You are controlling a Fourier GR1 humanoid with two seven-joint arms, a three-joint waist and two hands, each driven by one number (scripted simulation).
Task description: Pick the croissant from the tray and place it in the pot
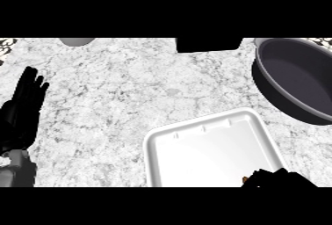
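Observation:
A white tray (207, 149) lies on the marble counter, lower middle right. At its near right corner my right hand (279, 179) comes in from the lower edge, its fingers curled over the croissant (246, 179). Only a small brown sliver of the croissant shows at the hand's left side. The dark grey pot (295, 79) stands at the right edge, beyond the tray, with nothing visible inside. My left hand (23, 110) rests open at the left edge, fingers up, far from the tray.
A black block (209, 44) sits at the counter's far edge, just left of the pot. A grey rounded object (77, 41) peeks in at the top left. Bare marble counter (117, 101) lies between my left hand and the tray.

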